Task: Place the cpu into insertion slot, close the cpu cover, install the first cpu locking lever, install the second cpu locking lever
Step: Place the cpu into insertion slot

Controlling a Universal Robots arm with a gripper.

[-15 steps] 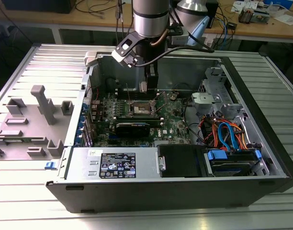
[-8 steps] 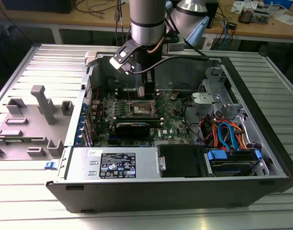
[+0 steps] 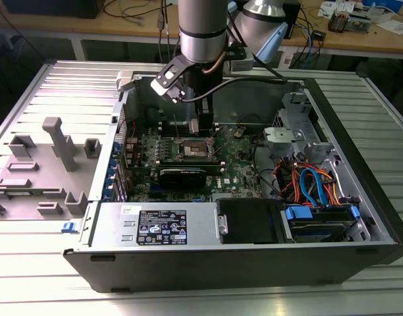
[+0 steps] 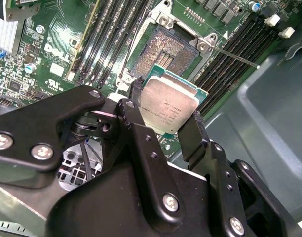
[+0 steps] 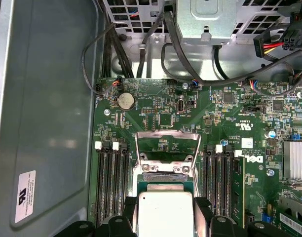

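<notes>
**Chip held over the open socket**

The gripper pinches the cpu by two opposite edges. Its black fingers press against the chip's sides, and the dull silver top faces up. In the second wrist view the cpu hangs over the near edge of the insertion slot, not seated, and the slot's dark pin field lies bare. The slot sits mid-board on the green motherboard, between two banks of black memory slots. In the first wrist view a thin silvery frame, seemingly the cpu cover, stands raised at the slot's far edge. In the exterior view the arm reaches down into the open computer case.
</notes>
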